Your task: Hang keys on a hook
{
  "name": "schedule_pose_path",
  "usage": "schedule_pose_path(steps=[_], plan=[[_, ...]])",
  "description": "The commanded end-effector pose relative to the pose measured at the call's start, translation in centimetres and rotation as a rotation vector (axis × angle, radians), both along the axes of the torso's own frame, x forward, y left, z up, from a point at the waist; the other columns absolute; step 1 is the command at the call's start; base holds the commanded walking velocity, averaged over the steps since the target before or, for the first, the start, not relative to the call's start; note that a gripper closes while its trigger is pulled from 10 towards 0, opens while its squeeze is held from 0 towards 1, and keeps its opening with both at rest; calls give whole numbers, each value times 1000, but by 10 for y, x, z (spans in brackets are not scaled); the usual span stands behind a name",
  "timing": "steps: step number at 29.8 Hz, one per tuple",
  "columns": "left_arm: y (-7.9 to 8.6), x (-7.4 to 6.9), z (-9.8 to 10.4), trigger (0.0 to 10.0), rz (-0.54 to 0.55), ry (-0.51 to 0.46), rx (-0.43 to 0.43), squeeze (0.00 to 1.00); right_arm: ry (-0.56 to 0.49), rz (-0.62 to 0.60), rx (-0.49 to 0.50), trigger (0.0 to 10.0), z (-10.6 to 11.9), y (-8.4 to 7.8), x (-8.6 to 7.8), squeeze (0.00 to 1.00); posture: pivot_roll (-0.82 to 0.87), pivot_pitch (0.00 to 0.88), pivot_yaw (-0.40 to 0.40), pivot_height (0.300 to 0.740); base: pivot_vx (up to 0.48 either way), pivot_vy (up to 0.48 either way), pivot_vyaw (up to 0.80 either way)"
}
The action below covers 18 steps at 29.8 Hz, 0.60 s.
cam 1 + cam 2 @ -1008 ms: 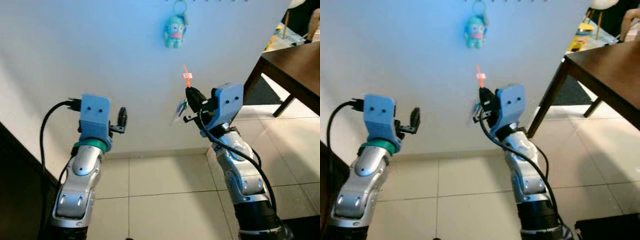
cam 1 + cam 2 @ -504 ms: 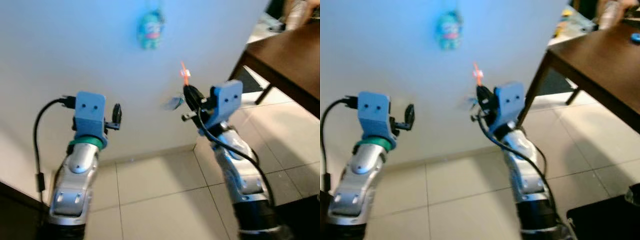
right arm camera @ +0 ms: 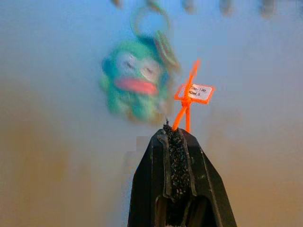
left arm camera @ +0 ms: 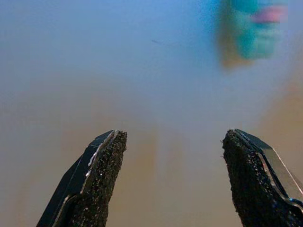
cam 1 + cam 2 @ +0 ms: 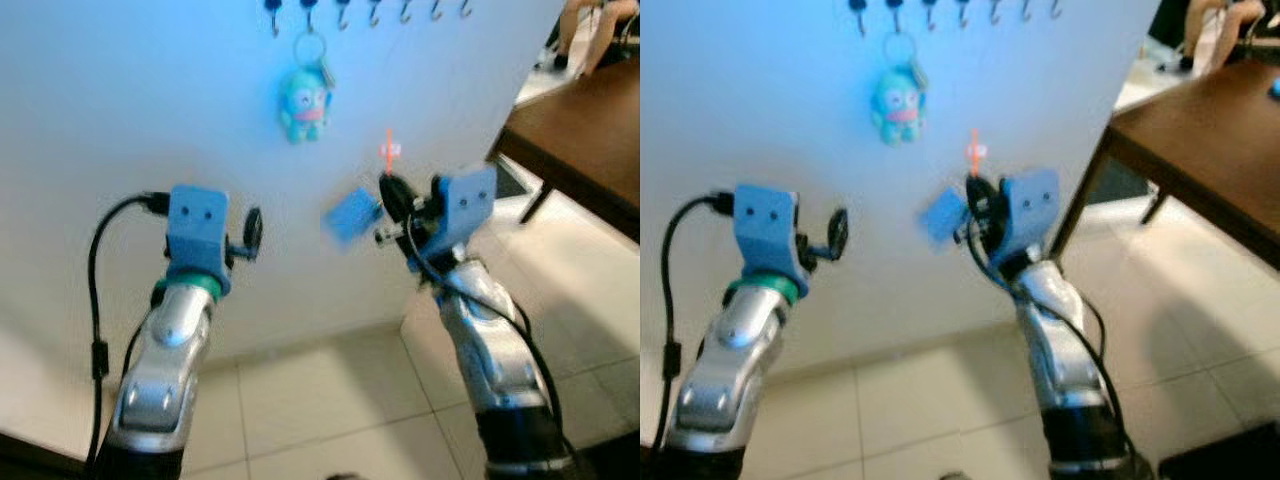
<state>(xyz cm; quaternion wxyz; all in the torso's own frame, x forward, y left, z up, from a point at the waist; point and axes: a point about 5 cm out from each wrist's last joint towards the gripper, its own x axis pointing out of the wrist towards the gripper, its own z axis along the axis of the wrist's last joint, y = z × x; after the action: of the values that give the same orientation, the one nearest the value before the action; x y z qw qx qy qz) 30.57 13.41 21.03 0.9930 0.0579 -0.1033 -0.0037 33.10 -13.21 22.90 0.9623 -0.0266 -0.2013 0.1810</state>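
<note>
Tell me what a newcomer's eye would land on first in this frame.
Probably the teal plush keychain, hanging by its ring from one of the row of dark hooks high on the white wall. Next, the right gripper raised below and to the right of it, fingers pinched shut on an orange tie with a small tag, a blurred blue tag swinging beside it. The left gripper is held up open and empty, facing the wall.

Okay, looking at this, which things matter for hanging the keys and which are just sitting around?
Job:
right claw, shut on the orange key tag
blue key fob dangling beside it
hooks

Just around:
turquoise toy keychain, already hung
open left claw
dark table
</note>
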Motion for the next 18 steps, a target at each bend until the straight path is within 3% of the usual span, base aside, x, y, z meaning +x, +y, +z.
schedule_pose_path(steps=[1, 14, 18], plan=[[5, -1, -6, 10000, 18, 23, -2, 0, 4, 30, 8, 10000, -2, 8, -2, 0, -89, 74, 50, 740, 379, 0, 0], [6, -1, -6, 10000, 18, 21, -2, 0, -6, 36, 9, 10000, 0, 9, -2, 0, -89, 73, 51, 740, 374, 0, 0], [10, -8, 8, 10000, 4, -57, -55, 0, -79, 58, -12, 10000, 18, 10, -4, 0, -92, 71, 55, 740, 0, 0, 0]])
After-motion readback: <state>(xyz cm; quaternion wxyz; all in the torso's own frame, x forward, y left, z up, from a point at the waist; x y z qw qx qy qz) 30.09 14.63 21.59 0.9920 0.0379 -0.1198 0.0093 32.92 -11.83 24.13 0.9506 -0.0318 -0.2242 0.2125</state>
